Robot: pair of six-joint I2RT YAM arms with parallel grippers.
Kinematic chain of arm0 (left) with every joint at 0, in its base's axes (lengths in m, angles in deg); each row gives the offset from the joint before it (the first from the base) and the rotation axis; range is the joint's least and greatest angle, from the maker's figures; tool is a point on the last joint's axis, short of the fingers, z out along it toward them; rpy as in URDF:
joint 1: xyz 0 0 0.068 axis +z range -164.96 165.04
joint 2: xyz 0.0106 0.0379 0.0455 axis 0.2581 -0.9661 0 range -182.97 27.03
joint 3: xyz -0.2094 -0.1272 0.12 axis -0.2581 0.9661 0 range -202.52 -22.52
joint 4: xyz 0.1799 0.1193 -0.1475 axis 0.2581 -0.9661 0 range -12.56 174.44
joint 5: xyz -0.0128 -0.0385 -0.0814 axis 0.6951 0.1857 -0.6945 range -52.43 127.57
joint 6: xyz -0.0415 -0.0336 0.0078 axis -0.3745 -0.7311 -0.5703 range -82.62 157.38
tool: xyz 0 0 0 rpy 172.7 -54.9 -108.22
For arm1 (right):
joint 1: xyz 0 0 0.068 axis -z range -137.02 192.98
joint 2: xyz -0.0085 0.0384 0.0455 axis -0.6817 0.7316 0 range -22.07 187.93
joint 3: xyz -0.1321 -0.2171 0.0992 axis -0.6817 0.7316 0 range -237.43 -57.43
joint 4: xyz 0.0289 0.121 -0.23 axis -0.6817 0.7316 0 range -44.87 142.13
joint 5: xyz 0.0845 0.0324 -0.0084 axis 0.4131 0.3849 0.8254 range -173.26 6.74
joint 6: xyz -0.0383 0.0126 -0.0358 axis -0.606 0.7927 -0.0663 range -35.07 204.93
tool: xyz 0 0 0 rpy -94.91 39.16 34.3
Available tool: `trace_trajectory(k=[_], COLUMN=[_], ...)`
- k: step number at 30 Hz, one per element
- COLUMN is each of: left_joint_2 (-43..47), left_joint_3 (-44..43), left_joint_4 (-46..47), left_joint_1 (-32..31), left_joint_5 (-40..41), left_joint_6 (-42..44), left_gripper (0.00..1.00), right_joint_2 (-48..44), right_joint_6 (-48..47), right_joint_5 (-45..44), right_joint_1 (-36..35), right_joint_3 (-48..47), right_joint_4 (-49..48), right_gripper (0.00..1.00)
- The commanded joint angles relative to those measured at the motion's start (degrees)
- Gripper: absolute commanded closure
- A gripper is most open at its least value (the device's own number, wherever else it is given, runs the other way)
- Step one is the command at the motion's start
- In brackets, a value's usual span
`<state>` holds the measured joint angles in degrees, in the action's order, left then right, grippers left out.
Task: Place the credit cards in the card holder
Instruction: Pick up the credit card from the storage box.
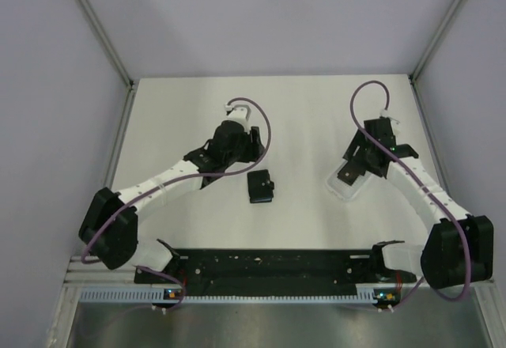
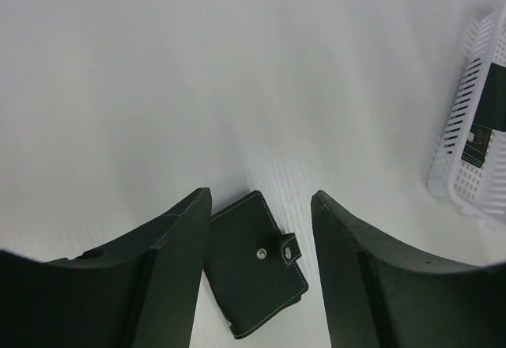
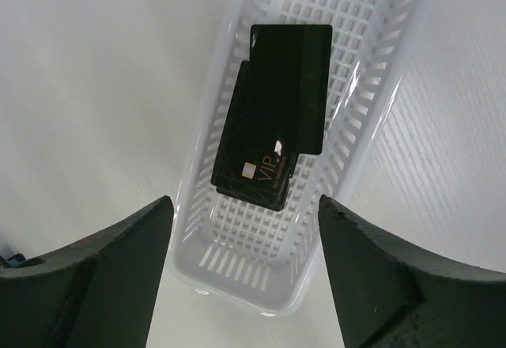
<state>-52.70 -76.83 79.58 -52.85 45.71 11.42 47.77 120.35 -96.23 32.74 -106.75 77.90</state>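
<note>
Two or more dark credit cards (image 3: 273, 119) lie overlapped in the white tray (image 3: 371, 126), just ahead of the right end effector (image 3: 243, 221). Its fingers stand spread and empty astride the tray, seemingly lined up to reach in for the top card. The card holder (image 2: 253, 265) lies unsnapped on the bench (image 2: 198, 71) between the spread, empty fingers of the left end effector (image 2: 259, 202), probably so that arm can steady or open it.

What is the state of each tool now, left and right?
Left tool: open, holding nothing; small black snap-button wallet lies below it.
Right tool: open, holding nothing, over dark flat rectangular cards in long white slotted plastic tray.
</note>
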Motion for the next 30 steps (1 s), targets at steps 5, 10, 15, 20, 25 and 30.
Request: trace_trajectory(k=[5,10,15,20,25,30], left_joint_2=[-9.6,-17.3,-23.9,-27.4,-30.9,-35.7], left_joint_3=[-5.9,-11.0,-18.2,-22.3,-26.1,-29.8], left_joint_4=[9.0,12.6,13.5,15.0,15.7,15.7], left_joint_1=[-4.6,-6.1,-7.3,-8.4,-10.3,-11.4], left_joint_5=[-1.7,-6.9,-11.0,-14.0,-17.0,-21.0], left_joint_6=[0.1,0.6,1.4,2.0,3.5,4.5], left_gripper=[0.40,0.42,0.44,0.43,0.44,0.44], right_joint_2=[6.5,10.7,15.0,18.5,21.4,24.5], right_joint_6=[-6.1,-6.7,-7.0,-6.5,-6.0,-5.7], right_joint_5=[-0.1,-0.6,1.9,6.6,8.2,8.7], right_joint_1=[5.0,7.2,10.0,13.8,14.8,15.5], right_joint_3=[-7.5,-8.6,-10.4,-11.2,-11.8,-12.5], right_joint_4=[-0.4,-0.9,-3.6,-7.3,-9.0,-9.5], right_gripper=[0.28,0.33,0.37,0.42,0.44,0.44])
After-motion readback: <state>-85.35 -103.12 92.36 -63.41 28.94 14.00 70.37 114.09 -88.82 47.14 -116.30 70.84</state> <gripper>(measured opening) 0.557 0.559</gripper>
